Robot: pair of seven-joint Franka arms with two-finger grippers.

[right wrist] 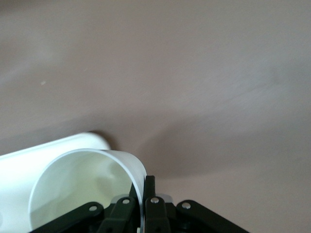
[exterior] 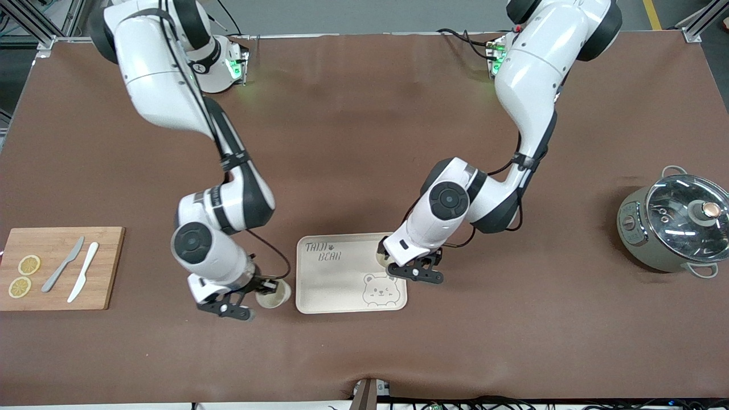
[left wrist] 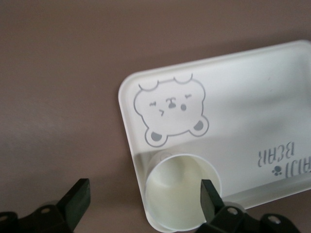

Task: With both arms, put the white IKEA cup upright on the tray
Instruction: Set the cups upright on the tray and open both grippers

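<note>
The cream tray (exterior: 342,285) with the bear drawing lies near the table's middle; it also shows in the left wrist view (left wrist: 233,121). One white cup (exterior: 380,259) stands upright on the tray by its rim toward the left arm's end, seen from above in the left wrist view (left wrist: 177,196). My left gripper (exterior: 388,264) (left wrist: 143,201) is open over it, one finger (left wrist: 210,198) at the cup's rim, the other off the tray. My right gripper (exterior: 263,286) (right wrist: 144,187) is shut on the wall of a second white cup (exterior: 274,295) (right wrist: 82,189), mouth up, beside the tray.
A wooden cutting board (exterior: 108,267) with two lemon slices (exterior: 28,265) and two knives (exterior: 82,272) lies at the right arm's end. A grey pot with a glass lid (exterior: 675,225) stands at the left arm's end. The tray's corner (right wrist: 48,150) shows beside the held cup.
</note>
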